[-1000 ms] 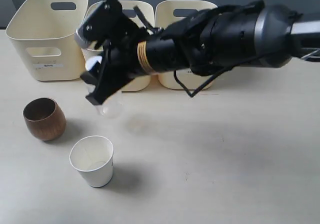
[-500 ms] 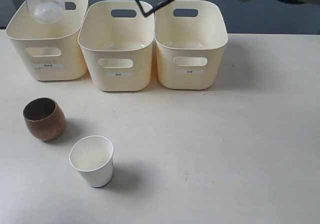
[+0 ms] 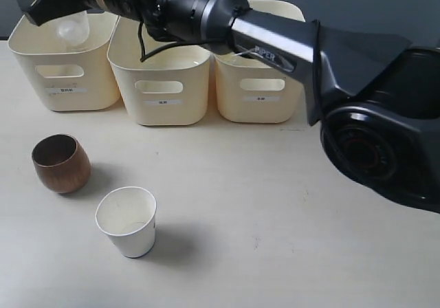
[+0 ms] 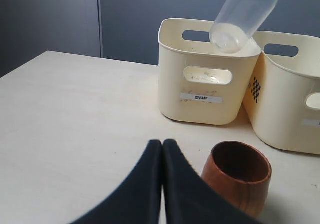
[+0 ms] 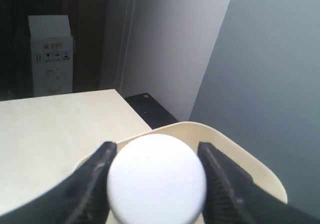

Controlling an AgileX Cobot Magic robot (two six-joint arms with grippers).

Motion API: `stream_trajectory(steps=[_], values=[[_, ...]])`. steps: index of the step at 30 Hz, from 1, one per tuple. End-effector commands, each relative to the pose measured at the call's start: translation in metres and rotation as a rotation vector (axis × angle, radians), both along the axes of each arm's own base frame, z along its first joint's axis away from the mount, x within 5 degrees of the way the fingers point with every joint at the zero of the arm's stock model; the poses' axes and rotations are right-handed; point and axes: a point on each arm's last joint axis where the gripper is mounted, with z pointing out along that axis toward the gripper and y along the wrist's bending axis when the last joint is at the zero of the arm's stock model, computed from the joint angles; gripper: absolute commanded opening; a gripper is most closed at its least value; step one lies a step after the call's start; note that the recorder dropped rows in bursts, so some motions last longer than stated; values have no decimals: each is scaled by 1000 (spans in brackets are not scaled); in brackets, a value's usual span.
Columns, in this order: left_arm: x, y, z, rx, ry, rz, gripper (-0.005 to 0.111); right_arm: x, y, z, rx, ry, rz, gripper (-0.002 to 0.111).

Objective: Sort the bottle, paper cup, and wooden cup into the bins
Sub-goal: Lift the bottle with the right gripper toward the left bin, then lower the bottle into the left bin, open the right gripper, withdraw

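Clear bottle (image 4: 243, 15) tilts base-down over left bin (image 4: 208, 74).

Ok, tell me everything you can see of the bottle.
The bottle is small, clear plastic, and looks empty. Its white cap sits between the right gripper's fingers, which clamp it from both sides. It hangs tilted in the air, rounded base lowest, over the leftmost bin, with the base near the bin's rim. It touches nothing but the gripper. In the exterior view, only the pale base shows below the arm. The left gripper is shut and well away from it.
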Motion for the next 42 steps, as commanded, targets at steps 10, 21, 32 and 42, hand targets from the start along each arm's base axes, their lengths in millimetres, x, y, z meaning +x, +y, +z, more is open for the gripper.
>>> stream_trajectory(steps=[10, 21, 32, 42], values=[[0, 0, 2, 0, -15, -3, 0, 12, -4, -15, 7, 37, -31, 8], [0, 0, 2, 0, -15, -3, 0, 14, -6, -15, 37, 73, -45, 34], [0, 0, 2, 0, -15, -3, 0, 12, -5, -15, 44, 87, -13, 52], [0, 0, 2, 0, -15, -3, 0, 7, -3, -7, 26, 60, 42, 52]])
